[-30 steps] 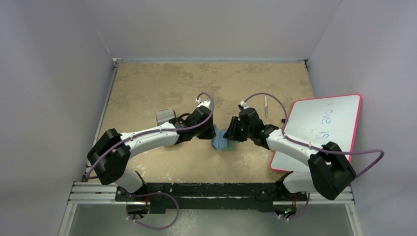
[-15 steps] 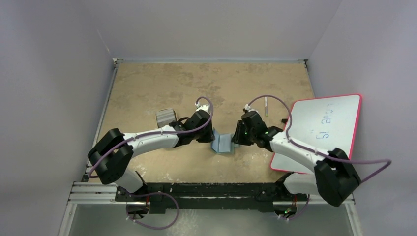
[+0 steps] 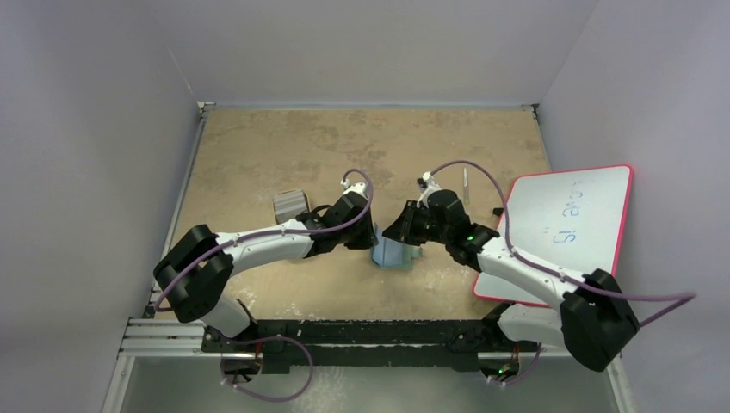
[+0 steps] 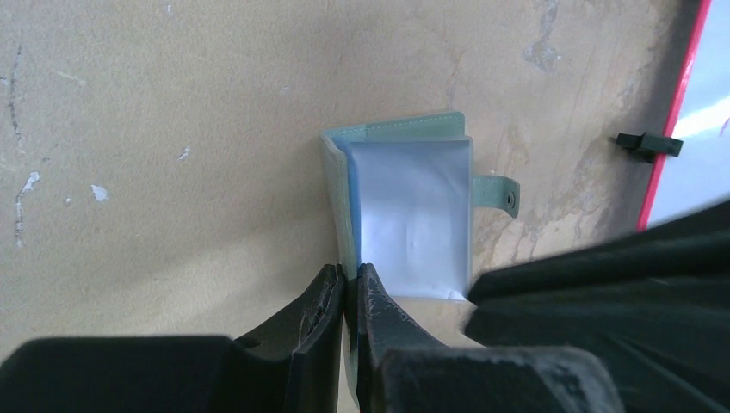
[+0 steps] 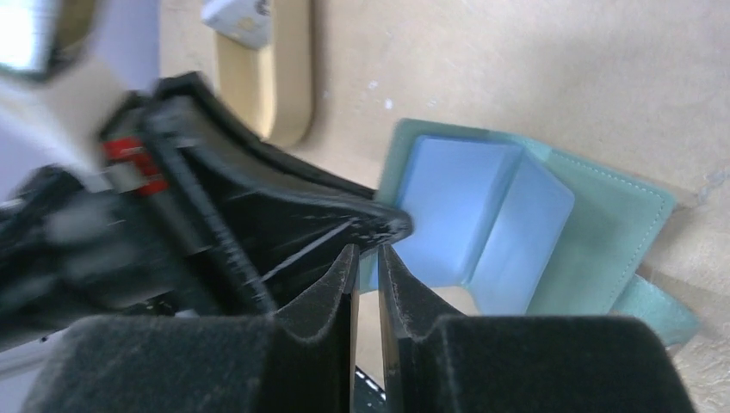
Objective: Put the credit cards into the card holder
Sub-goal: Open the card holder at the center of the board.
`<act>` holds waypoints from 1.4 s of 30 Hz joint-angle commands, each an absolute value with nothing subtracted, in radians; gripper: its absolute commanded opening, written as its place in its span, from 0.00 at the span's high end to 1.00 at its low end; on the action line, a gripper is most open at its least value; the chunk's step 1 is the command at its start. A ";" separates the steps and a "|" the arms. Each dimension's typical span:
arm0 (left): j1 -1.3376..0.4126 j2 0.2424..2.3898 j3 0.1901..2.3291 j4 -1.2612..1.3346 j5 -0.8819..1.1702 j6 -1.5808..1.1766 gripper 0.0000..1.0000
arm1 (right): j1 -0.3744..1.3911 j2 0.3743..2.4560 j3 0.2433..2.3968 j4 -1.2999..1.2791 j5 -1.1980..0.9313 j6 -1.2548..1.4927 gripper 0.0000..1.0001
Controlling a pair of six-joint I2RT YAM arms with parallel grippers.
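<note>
The grey-green card holder (image 3: 394, 254) lies open on the table between my two grippers, its shiny bluish pockets showing in the left wrist view (image 4: 413, 215) and the right wrist view (image 5: 516, 215). My left gripper (image 3: 372, 239) is shut on the holder's left cover edge (image 4: 351, 284). My right gripper (image 3: 403, 234) hovers over the holder's left part, its jaws almost together (image 5: 368, 251) with nothing seen between them, right beside the left gripper's fingers (image 5: 258, 215). The pale grey credit cards (image 3: 290, 205) lie to the left, apart from both grippers.
The cards rest on a tan tray (image 5: 288, 86). A pink-edged whiteboard (image 3: 559, 224) lies at the right, also in the left wrist view (image 4: 706, 103). A pen (image 3: 466, 183) and a small black cap (image 4: 648, 144) lie near it.
My right gripper pulled back to the right, then moved left again over the holder. The holder opened wider, then partly folded. My left gripper kept its grip.
</note>
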State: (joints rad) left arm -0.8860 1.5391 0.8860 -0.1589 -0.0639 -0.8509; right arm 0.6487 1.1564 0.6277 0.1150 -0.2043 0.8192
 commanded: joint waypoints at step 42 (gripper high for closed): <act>-0.826 1.390 0.794 -0.108 -0.108 -0.931 0.63 | 0.745 1.431 0.798 -0.165 0.097 0.790 0.49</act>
State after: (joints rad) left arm -0.8375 1.4792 0.7284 -0.0551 -0.0460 -0.9752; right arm 0.7425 1.4719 0.7982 -0.1677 0.0639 0.7994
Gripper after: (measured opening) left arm 0.352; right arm 0.510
